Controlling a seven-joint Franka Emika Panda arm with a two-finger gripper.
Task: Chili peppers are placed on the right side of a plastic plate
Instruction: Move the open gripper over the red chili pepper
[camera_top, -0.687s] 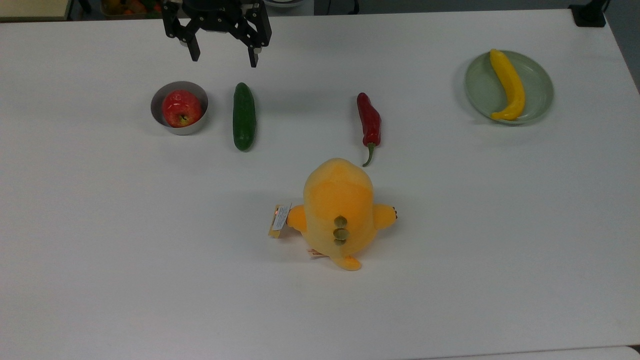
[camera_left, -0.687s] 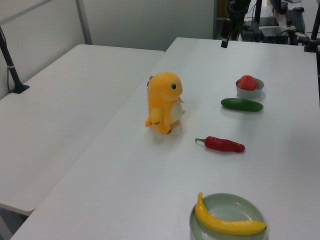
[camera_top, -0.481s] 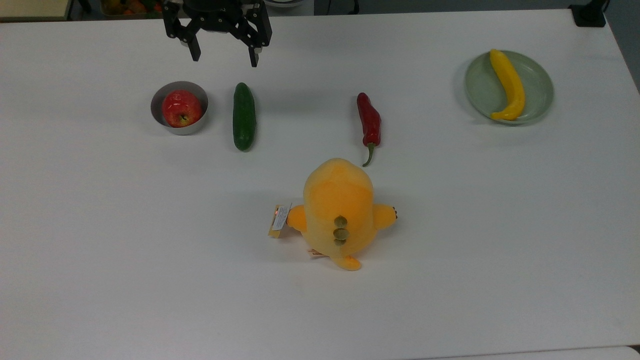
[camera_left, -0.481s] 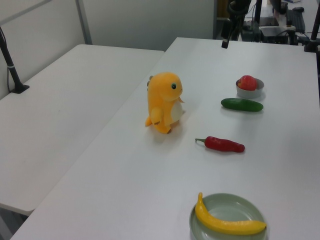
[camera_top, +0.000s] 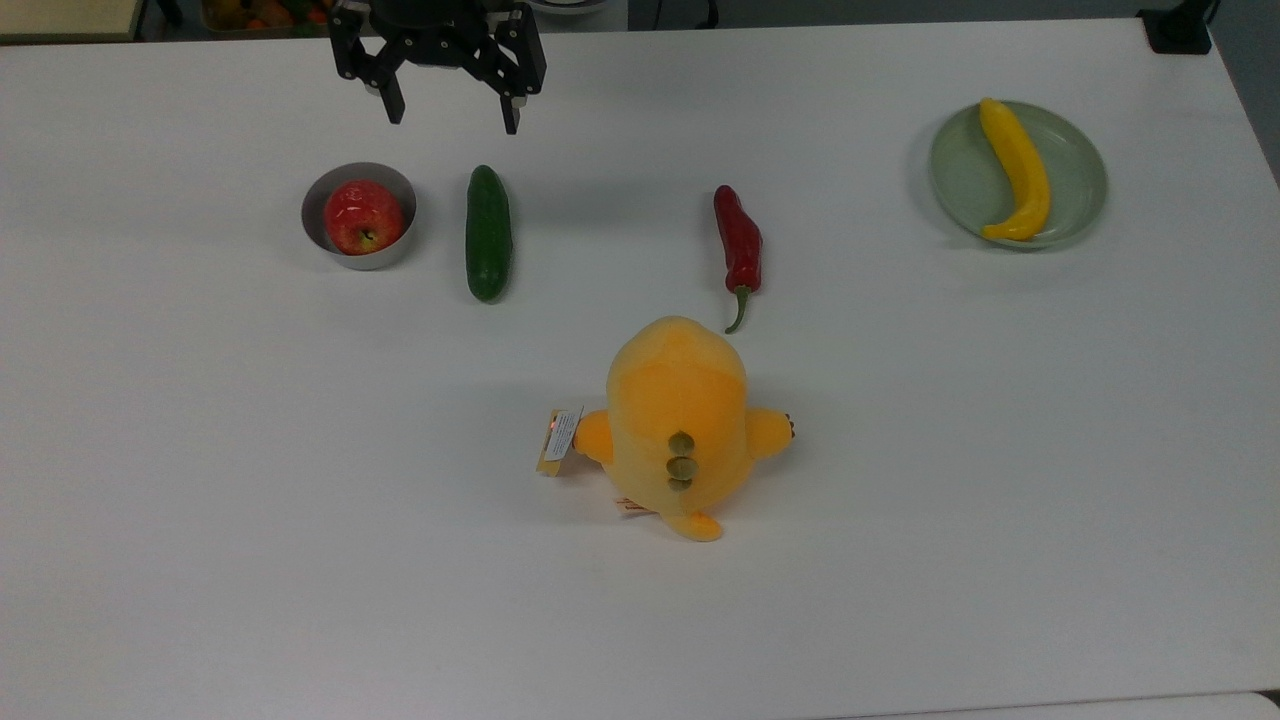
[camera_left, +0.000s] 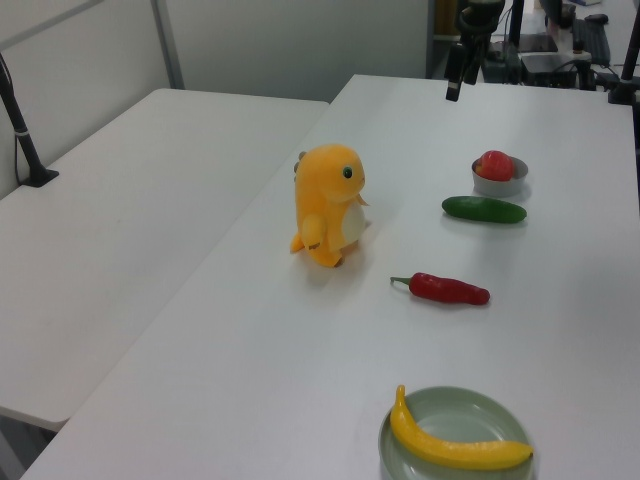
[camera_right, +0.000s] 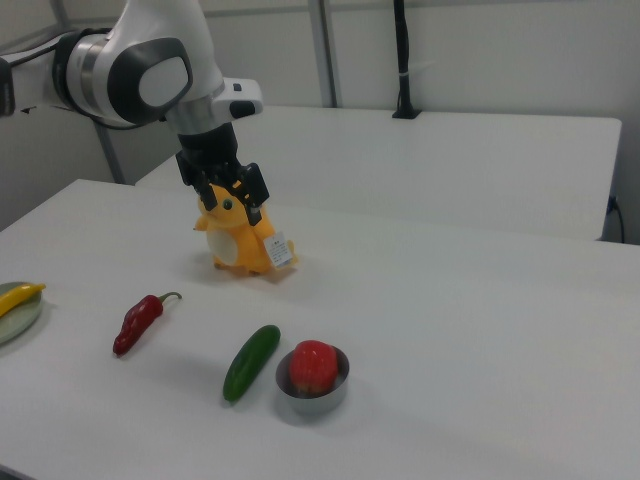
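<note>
Since the earlier top view the claw (camera_top: 452, 112) has barely moved; everything lying on the table has stayed where it was. The claw hangs above the tabletop with its two fingers spread wide apart, holding nothing.

The chili (camera_top: 739, 247) lies flat on the bare table, well apart from the claw: in the top view it is lower and far to the right of the fingers, its red body running top to bottom and its thin green stem curling at the lower end, close to the head of the orange plush toy (camera_top: 678, 420). In the right view the chili (camera_right: 139, 320) sits in front of and below the claw (camera_right: 230, 196), which overlaps the toy (camera_right: 240, 240) behind it.

The cucumber (camera_top: 488, 232) lies between the claw and the chili in the top view, almost directly under the right finger, and beside it is the small grey bowl (camera_top: 320, 195) with a red apple (camera_top: 362, 216) in it.

The plate (camera_top: 1080, 175) is at the top view's far right, well apart from the chili, carrying the yellow fruit (camera_top: 1018, 168). In the left view the plate (camera_left: 470, 405) is nearest the camera, the chili (camera_left: 450, 289) behind it.
</note>
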